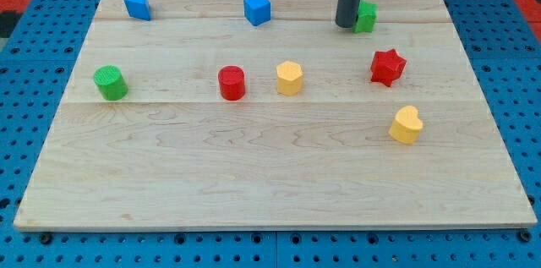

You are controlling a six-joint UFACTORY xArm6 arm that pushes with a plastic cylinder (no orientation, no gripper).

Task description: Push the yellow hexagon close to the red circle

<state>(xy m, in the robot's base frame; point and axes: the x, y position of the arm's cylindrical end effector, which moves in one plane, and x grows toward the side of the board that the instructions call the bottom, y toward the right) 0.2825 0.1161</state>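
Note:
The yellow hexagon [289, 78] stands near the middle of the wooden board [270, 183]. The red circle [232, 83] stands just to its left, a small gap between them. My tip [346, 24] is at the view's top right, far above and to the right of the yellow hexagon. It touches or nearly touches the left side of a green block [367, 17], whose shape is partly hidden by the rod.
A blue block [138, 4] and a blue cube [257, 8] stand along the top. A green cylinder [110, 83] stands at the left. A red star [387, 67] and a yellow heart [407, 125] stand at the right.

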